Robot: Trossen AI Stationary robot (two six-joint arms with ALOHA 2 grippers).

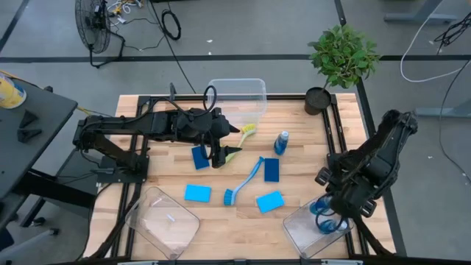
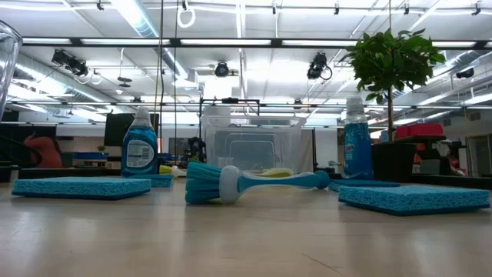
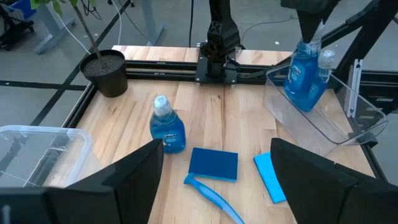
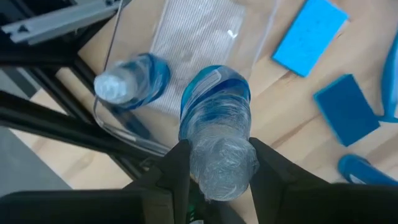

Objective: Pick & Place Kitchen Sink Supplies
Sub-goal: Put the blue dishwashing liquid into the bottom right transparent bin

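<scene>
The right gripper (image 4: 219, 163) hangs over the clear plastic bin (image 1: 298, 230) at the table's near right corner, its two dark fingers closed on the neck of a small blue soap bottle (image 4: 216, 115). A second small blue soap bottle (image 4: 132, 77) already stands inside that bin.

The left gripper (image 3: 217, 171) is over the middle left of the wooden table (image 1: 294, 177), fingers spread wide and holding nothing. A yellow-green dish brush (image 1: 232, 153) lies just beside it, next to the far clear tub (image 1: 254, 90).

A third blue soap bottle (image 1: 281, 142) stands upright near the table's centre right. The blue long-handled brush (image 1: 245, 180) lies diagonally mid-table, between a dark blue sponge (image 1: 271, 169) and a light blue sponge (image 1: 197, 193). Another light blue sponge (image 1: 270, 201) rests nearer the front, and a dark blue sponge (image 1: 200, 157) sits by the left gripper.
</scene>
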